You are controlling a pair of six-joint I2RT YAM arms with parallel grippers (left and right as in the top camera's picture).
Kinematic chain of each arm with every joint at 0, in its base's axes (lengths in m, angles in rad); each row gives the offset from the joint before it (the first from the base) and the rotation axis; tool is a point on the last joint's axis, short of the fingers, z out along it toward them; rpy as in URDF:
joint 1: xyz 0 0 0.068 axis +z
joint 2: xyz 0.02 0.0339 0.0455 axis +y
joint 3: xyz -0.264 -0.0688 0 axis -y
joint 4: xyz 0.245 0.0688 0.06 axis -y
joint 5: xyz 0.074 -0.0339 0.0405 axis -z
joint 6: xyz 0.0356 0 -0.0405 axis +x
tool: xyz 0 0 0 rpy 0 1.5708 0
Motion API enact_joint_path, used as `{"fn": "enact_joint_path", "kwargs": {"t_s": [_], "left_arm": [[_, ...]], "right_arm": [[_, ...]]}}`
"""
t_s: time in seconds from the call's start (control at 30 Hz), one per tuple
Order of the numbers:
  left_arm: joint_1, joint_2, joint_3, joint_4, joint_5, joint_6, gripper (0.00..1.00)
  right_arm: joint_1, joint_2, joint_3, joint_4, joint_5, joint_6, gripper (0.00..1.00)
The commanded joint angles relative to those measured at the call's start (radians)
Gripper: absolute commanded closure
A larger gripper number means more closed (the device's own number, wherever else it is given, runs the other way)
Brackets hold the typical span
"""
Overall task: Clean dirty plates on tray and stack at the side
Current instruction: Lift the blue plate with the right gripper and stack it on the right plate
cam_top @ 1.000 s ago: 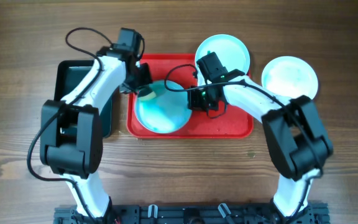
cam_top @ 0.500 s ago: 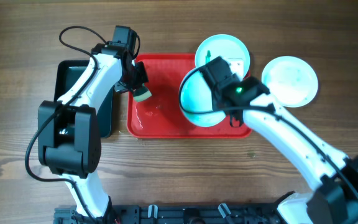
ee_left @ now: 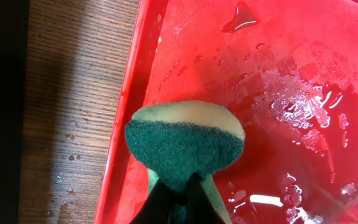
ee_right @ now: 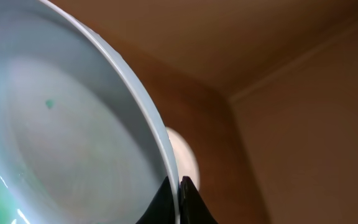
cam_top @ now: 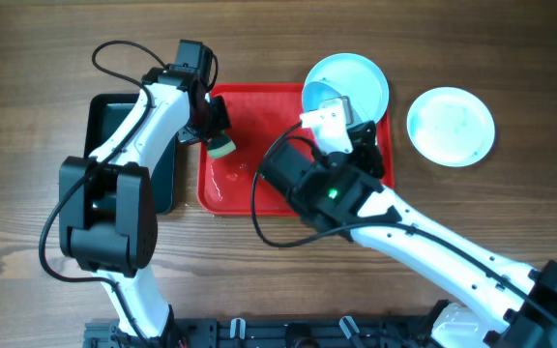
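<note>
Your left gripper point(ee_left: 179, 194) clenches a green-faced sponge point(ee_left: 185, 140) above the left rim of the wet red tray point(ee_left: 278, 37) — your right gripper point(ee_right: 179, 190) pinches a pale turquoise plate point(ee_right: 61, 137) by its rim.

The wooden tabletop point(cam_top: 27, 58) carries a red tray point(cam_top: 249, 106) near the middle, wet inside. Just beside its left edge lies a smaller dark tray point(cam_top: 104, 111). To the right, apart from the red tray, sits a pale plate point(cam_top: 451, 126). Another plate point(cam_top: 356, 70) overlaps the red tray's far right corner. Water drops dot the wood between the two trays.
</note>
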Motion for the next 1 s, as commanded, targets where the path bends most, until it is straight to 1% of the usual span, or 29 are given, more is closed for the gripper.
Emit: {"fn": "enact_joint_path", "kwargs": {"t_s": [0.0,0.23,0.3,0.33,0.47,0.53,0.63,0.73,0.83,0.9,0.97], "left_arm": [[-0.002,-0.033,0.021,0.0,-0.01,-0.005,0.96],[-0.002,-0.033,0.021,0.0,-0.01,-0.005,0.96],[-0.002,-0.033,0.021,0.0,-0.01,-0.005,0.96],[-0.002,-0.033,0.021,0.0,-0.01,-0.005,0.96],[-0.002,-0.033,0.021,-0.001,-0.01,-0.005,0.96],[-0.002,-0.033,0.021,0.0,-0.01,-0.005,0.96],[-0.002,-0.033,0.021,0.0,-0.01,-0.005,0.96],[-0.002,-0.033,0.021,-0.003,-0.01,-0.004,0.96],[-0.002,-0.033,0.021,-0.01,-0.015,-0.005,0.96],[-0.002,-0.033,0.021,-0.011,-0.021,-0.005,0.96],[-0.002,-0.033,0.021,-0.011,-0.021,-0.005,0.96]], "right_arm": [[0.029,-0.017,0.0,0.006,0.15,-0.06,0.96],[0.036,-0.017,0.0,0.007,0.144,-0.054,0.96],[0.036,-0.017,0.0,0.009,0.114,-0.027,0.96],[0.036,-0.017,0.0,0.009,0.069,-0.006,0.96],[0.019,-0.017,0.0,0.003,-0.299,0.062,0.96],[-0.003,-0.017,0.0,-0.002,-0.451,0.109,0.96],[-0.057,-0.017,-0.001,0.006,-0.632,0.158,0.96],[-0.175,-0.017,-0.001,0.019,-0.826,0.161,0.96],[-0.333,-0.017,-0.001,0.075,-1.049,0.076,0.96],[-0.508,-0.017,-0.001,0.114,-1.229,0.042,0.96],[-0.657,-0.017,-0.001,0.121,-1.32,0.019,0.96]]}}
